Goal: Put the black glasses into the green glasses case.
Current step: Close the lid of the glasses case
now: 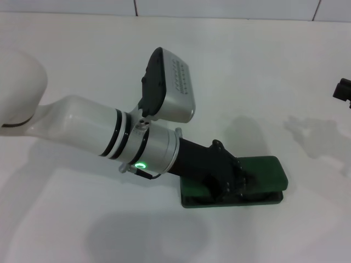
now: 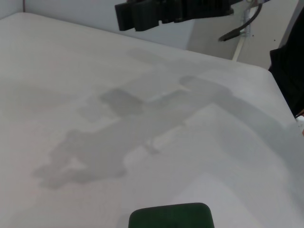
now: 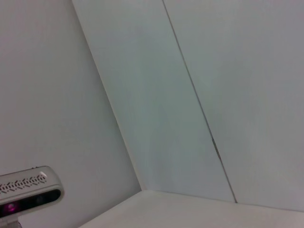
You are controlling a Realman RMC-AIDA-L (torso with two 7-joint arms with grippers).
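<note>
- Case point(image 1: 263, 170) sits on the white table point(image 1: 82, 219), to the right of centre in the head view, dark green, lying flat with its long side across the view
- Left arm point(image 1: 98, 129) reaches in from the left, stretched low across the table, green ring light glowing on its wrist
- Left gripper point(image 1: 233, 183) is down on top of the case, its black body covering the left half of the lid
- Can't tell whether its fingers are spread or clenched; they're lost, black against the dark case
- Glasses are not visible in any view, so no telling where they are
- Case looks partly open from the head view, right half of the lid showing smooth green, a darker base edge along the front
- Left wrist view catches just a rounded green end of the case point(image 2: 171, 216) at the picture's edge, with arm shadows on the table beyond
- Right gripper point(image 1: 343, 92) hangs at the far right edge of the head view, well apart from the case, only a black sliver showing; can't tell its state
- Right wrist view looks at wall panels and a camera point(image 3: 28, 192) in the corner
</note>
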